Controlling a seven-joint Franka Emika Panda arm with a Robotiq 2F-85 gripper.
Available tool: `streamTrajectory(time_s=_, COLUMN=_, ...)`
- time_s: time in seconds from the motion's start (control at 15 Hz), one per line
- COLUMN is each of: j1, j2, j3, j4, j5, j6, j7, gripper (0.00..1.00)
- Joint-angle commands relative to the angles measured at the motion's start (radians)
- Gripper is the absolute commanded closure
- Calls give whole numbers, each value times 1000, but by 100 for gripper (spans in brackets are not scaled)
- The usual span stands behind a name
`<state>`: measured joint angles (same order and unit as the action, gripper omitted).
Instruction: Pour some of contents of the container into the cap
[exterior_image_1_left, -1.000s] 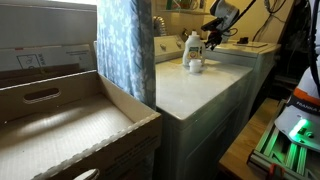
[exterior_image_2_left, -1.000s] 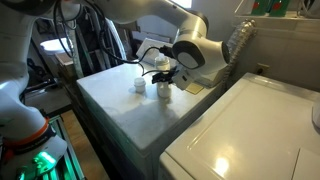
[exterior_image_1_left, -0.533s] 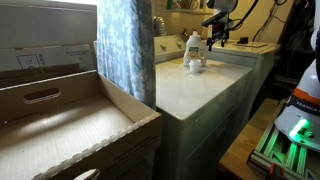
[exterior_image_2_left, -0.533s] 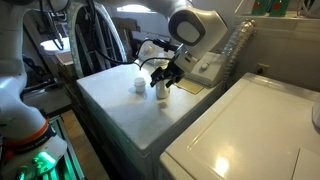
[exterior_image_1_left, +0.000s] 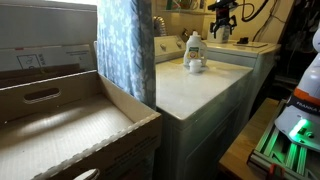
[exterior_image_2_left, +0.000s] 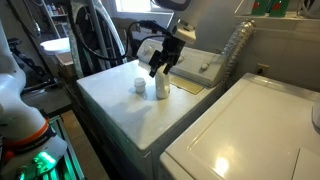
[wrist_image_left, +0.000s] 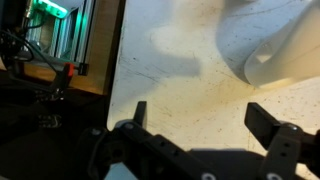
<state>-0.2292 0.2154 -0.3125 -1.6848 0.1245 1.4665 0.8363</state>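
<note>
On the broad white surface (exterior_image_2_left: 108, 108), which butts against a second white appliance top (exterior_image_2_left: 255, 130), stand the two things of my task. Higher up hangs my gripper (exterior_image_2_left: 161, 68), dark against the clutter behind, pointing downward over the far end of the surface. My jaws are spread wide and hold nothing: in the wrist view the gripper (wrist_image_left: 205, 120) shows only bare, speckled surface between its two black fingers (wrist_image_left: 272, 125). A large rounded white shape (wrist_image_left: 275, 40) sits past the jaws at the upper right of that view; I cannot tell whether it is the bottle or its lid. The container (exterior_image_2_left: 162, 90), a small white bottle, stands upright off to one side of my gripper. The cap (exterior_image_2_left: 139, 86), shorter, sits close beside it, open end up, apart from it.
</note>
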Motion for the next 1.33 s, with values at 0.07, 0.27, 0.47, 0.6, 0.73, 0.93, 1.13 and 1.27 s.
streamTrajectory(time_s=0.07, j1=23, j2=-209, j3=45, j4=-142, j5=-73, j6=36, j7=-158, gripper=0)
streamTrajectory(time_s=0.27, j1=38, j2=-309, j3=87, j4=-193, j5=-62, j6=47, j7=-249, gripper=0)
streamTrajectory(time_s=0.47, j1=51, j2=-372, j3=126, j4=-222, j5=-48, j6=66, j7=-351, gripper=0)
streamTrajectory(time_s=0.6, j1=59, j2=-407, j3=147, j4=-250, j5=-30, j6=101, j7=-422, gripper=0)
streamTrajectory(time_s=0.73, j1=69, j2=-435, j3=160, j4=-275, j5=-3, j6=138, j7=-500, gripper=0)
streamTrajectory(time_s=0.93, j1=84, j2=-462, j3=165, j4=-301, j5=59, j6=191, j7=-621, gripper=0)
streamTrajectory(time_s=1.13, j1=93, j2=-463, j3=157, j4=-297, j5=176, j6=163, j7=-696, gripper=0)
streamTrajectory(time_s=1.27, j1=85, j2=-433, j3=172, j4=-259, j5=140, j6=159, j7=-664, gripper=0)
